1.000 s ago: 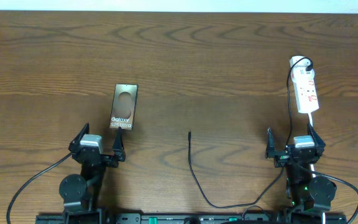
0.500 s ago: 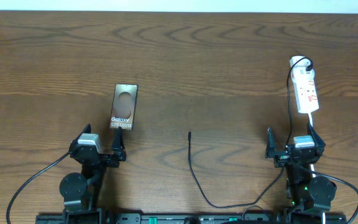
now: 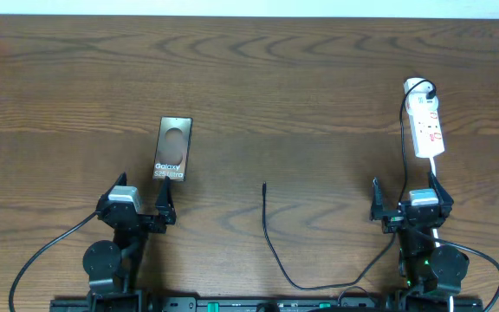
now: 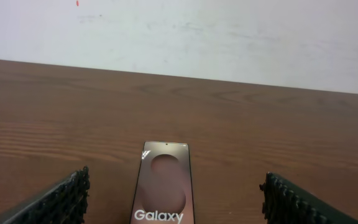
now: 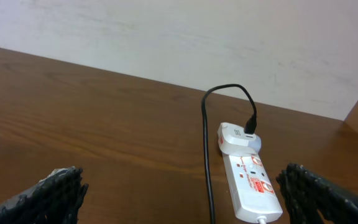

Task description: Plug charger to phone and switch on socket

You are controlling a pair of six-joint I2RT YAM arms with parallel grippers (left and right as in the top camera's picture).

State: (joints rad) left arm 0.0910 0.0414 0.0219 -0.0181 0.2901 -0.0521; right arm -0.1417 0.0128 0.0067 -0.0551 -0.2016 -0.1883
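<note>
At frame centre, the charger is laid tip-upward between left pincer and right pincer, both spread wide; the phone is laid lengthwise just above the left.

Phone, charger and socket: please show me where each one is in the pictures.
phone (image 3: pixel 172 149): overhead view, on the middle of its screen.
charger (image 3: pixel 264 187): overhead view, on its free connector tip.
socket (image 3: pixel 429 130): overhead view, on the white body of the strip.
</note>
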